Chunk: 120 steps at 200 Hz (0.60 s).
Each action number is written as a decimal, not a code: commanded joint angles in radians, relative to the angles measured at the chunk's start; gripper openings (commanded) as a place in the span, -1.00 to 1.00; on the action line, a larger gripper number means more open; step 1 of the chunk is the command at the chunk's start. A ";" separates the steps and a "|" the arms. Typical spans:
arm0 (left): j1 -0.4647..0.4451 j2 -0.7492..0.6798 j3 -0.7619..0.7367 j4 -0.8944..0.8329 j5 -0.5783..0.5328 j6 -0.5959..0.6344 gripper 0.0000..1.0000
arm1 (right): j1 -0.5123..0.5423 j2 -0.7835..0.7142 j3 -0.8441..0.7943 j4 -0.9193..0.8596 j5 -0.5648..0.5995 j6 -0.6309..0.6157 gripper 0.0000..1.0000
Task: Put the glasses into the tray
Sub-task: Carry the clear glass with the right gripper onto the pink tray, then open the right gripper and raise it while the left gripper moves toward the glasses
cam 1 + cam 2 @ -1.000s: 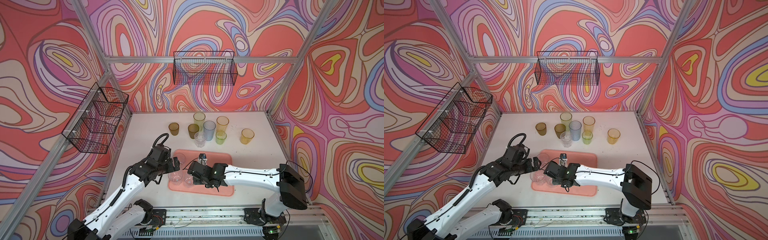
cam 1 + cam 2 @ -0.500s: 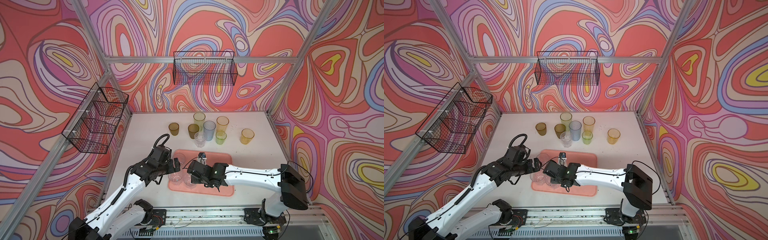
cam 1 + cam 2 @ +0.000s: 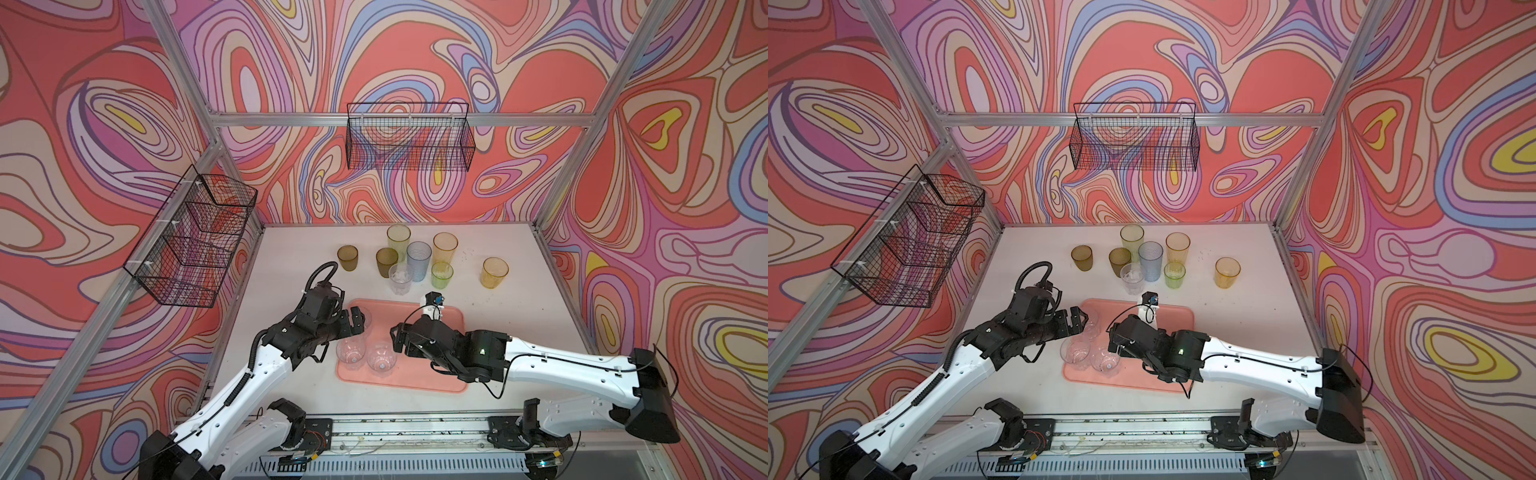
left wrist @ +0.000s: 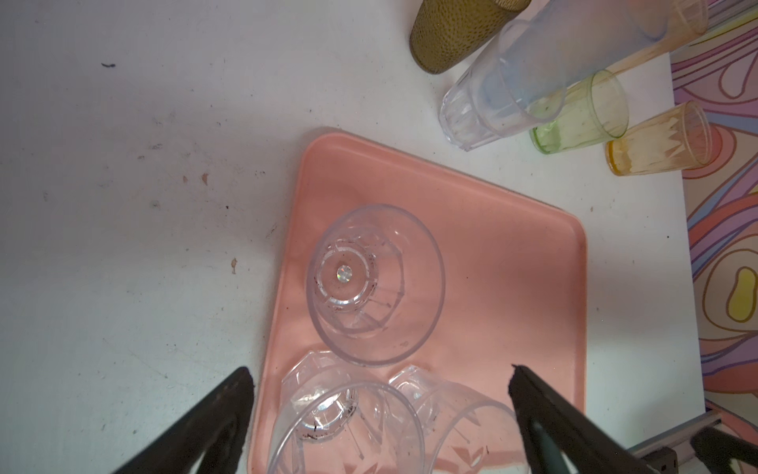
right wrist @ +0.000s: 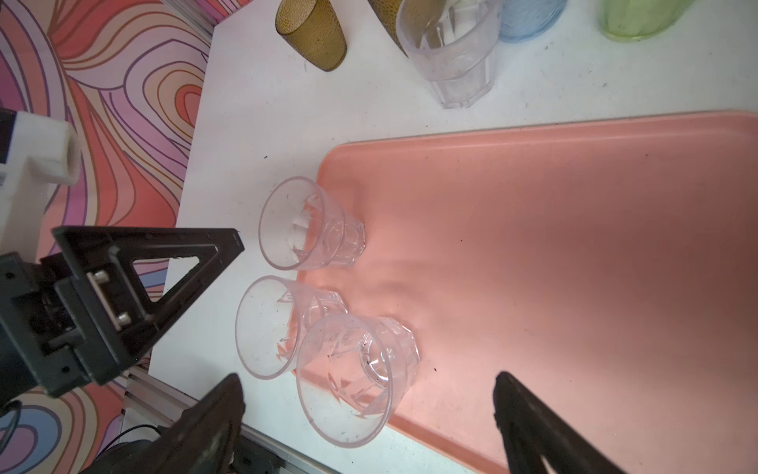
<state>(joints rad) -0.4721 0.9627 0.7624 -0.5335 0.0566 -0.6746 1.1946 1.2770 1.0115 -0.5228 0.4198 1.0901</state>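
Note:
The salmon-pink tray (image 3: 415,376) (image 3: 1177,316) lies at the table's front middle. Three short clear glasses stand upright on its left end (image 3: 351,353) (image 3: 380,362) (image 5: 316,230). My right gripper (image 3: 395,338) (image 5: 368,381) is open, with its fingers well apart, raised clear of the nearest clear glass (image 5: 352,377). My left gripper (image 3: 358,323) (image 4: 379,379) hangs open above the same glasses (image 4: 375,283). Behind the tray, on the table, stand a clear glass (image 3: 401,278) and several coloured ones, among them green (image 3: 441,274), blue-grey (image 3: 419,259) and amber (image 3: 495,272).
Black wire baskets hang on the left wall (image 3: 191,241) and the back wall (image 3: 409,141). Aluminium posts frame the table's corners. The tray's right part (image 5: 574,246) is bare. A metal rail (image 3: 415,424) runs along the front edge.
My right gripper has opened and risen. The left gripper stays open and has hardly moved.

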 commanded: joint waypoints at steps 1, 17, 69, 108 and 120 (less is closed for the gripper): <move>0.015 -0.007 0.035 0.083 -0.036 0.039 1.00 | 0.005 -0.053 -0.035 0.019 0.056 -0.025 0.97; 0.036 0.004 0.050 0.095 -0.049 0.045 1.00 | 0.005 -0.087 -0.055 0.021 0.086 -0.035 0.97; 0.099 0.038 0.095 0.104 -0.031 0.022 1.00 | 0.006 -0.195 -0.113 0.052 0.225 -0.092 0.97; 0.114 0.092 0.165 0.111 -0.101 0.044 1.00 | 0.005 -0.211 -0.113 0.157 0.323 -0.284 0.97; 0.129 0.122 0.196 0.114 -0.114 0.043 1.00 | 0.005 -0.211 -0.107 0.188 0.355 -0.350 0.97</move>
<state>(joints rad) -0.3668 1.0431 0.8906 -0.4442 0.0021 -0.6453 1.1946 1.0740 0.8974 -0.4160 0.6628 0.9009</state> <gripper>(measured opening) 0.998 0.984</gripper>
